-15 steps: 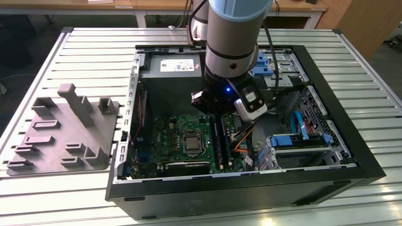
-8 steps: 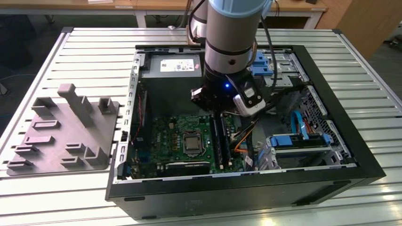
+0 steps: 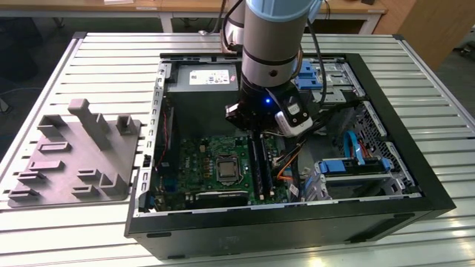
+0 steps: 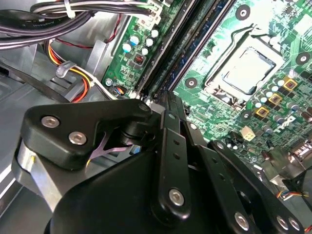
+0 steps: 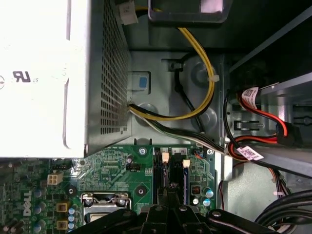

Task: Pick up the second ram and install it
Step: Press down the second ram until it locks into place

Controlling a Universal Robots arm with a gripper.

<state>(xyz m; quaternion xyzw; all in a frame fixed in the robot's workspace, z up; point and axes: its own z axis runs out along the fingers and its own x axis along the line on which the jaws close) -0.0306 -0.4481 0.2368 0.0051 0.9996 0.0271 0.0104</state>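
an open black computer case (image 3: pixel 386 208) lies on its side on a slatted metal worktop (image 3: pixel 111 50), with a grey moulded parts holder (image 3: pixel 74 153) beside it toward the exterior view's left. the robot arm (image 3: pixel 271 44) reaches straight down into the case, its gripper (image 3: pixel 257 133) low over the green motherboard (image 3: pixel 204 161), right at the long black memory slots (image 3: pixel 260 167).

in the second wrist view the gripper (image 4: pixel 165 105) has its black linkages drawn close over the slots (image 4: pixel 178 44), and a small patch of blue shows between them; whether that is the second ram cannot be told, but the jaws are pressed together, holding nothing. a blue edge (image 5: pixel 185 183) runs along one slot in the first wrist view.

close around the work sit the processor socket (image 4: pixel 248 70), the perforated silver power supply (image 5: pixel 100 73), bundled yellow and black cables (image 5: pixel 204 92), red cables with tags (image 5: pixel 256 114), and blue drive brackets (image 3: pixel 356 167). the supply's white label (image 3: pixel 211 78) carries print too small to read.
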